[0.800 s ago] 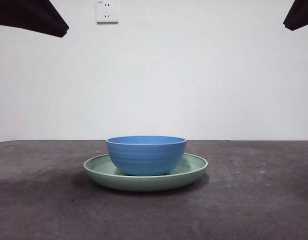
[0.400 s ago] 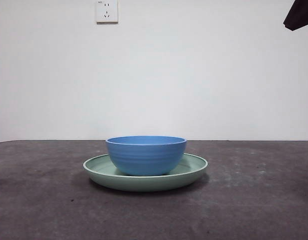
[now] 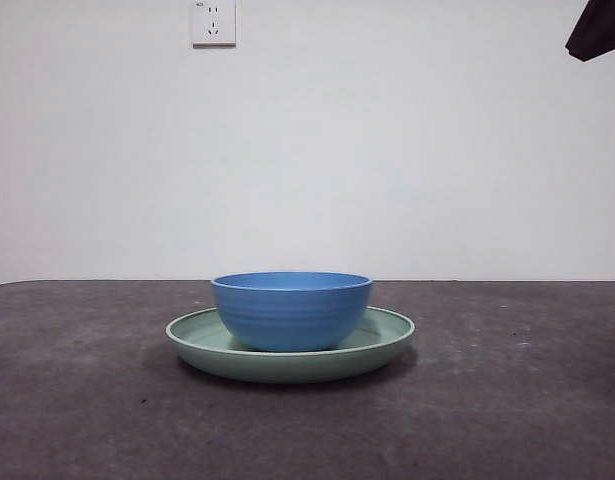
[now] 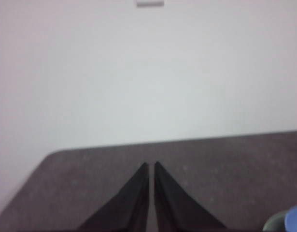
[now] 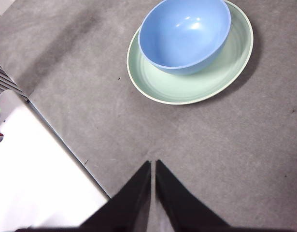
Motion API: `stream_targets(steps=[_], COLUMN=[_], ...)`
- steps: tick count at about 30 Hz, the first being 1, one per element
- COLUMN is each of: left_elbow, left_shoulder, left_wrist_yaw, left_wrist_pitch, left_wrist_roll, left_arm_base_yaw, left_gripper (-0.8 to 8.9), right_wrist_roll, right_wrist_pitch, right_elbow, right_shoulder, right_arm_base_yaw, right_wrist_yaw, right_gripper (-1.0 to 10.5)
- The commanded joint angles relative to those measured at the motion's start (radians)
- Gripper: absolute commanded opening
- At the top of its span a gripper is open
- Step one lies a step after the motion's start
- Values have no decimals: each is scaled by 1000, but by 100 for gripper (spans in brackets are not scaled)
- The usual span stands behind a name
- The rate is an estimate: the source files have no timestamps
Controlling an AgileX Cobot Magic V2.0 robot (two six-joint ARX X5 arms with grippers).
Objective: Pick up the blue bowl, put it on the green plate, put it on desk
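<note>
Blue bowl (image 3: pixel 292 310) seated in green plate (image 3: pixel 387 335) mid-counter (image 3: pixel 507 400), both grippers' jaws closed, empty, well clear; next: likely leaving the bowl in the plate.

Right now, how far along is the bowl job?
Done: the blue bowl sits in the green plate on the desk. In hand: nothing; the left claw and right claw are both shut and empty, away from the dishes. Left: nothing.
</note>
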Motion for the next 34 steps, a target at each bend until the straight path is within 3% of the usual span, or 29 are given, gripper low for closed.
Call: stream_targets(steps=[1, 9, 21, 28, 34], left_elbow=[-73, -219, -312, -315, -315], left_shoulder=[-50, -146, -146, -146, -146], left_wrist_yaw=[-1, -2, -2, -2, -2], left_wrist_pitch=[27, 28, 29, -77, -123], left_wrist_roll=[11, 7, 6, 2, -56], left_arm_base_yaw=[2, 2, 2, 2, 2], left_gripper=[19, 19, 19, 19, 19], right_wrist_roll=[-8, -8, -8, -8, -8], right_wrist_pitch=[8, 8, 8, 8, 8], right_elbow=[16, 16, 16, 16, 16], right_shoulder=[6, 6, 6, 6, 6], right_arm_base_yaw=[6, 6, 6, 6, 6], right_wrist_yaw=[-2, -2, -2, -2, -2], right_gripper=[9, 9, 9, 9, 9])
